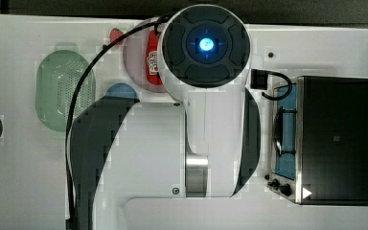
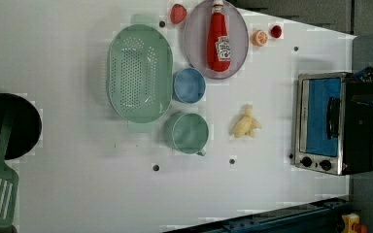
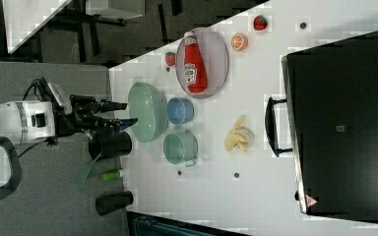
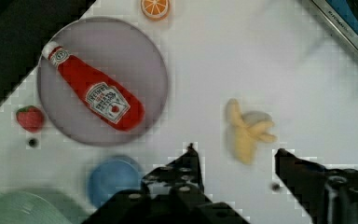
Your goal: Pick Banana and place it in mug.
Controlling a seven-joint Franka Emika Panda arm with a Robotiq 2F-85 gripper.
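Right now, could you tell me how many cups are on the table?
2. The blue cup sits beside the basket, below the plate in the left view. The green mug stands just below it, left of the banana.

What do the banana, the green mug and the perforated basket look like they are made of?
Banana: probably moulded toy plastic or foam; matt, pale yellow, blunt peel flaps. Mug: likely plastic, though glazed ceramic is possible; even muted green, thin rim. Basket: most likely plastic; pale green, regular punched holes, slight sheen.
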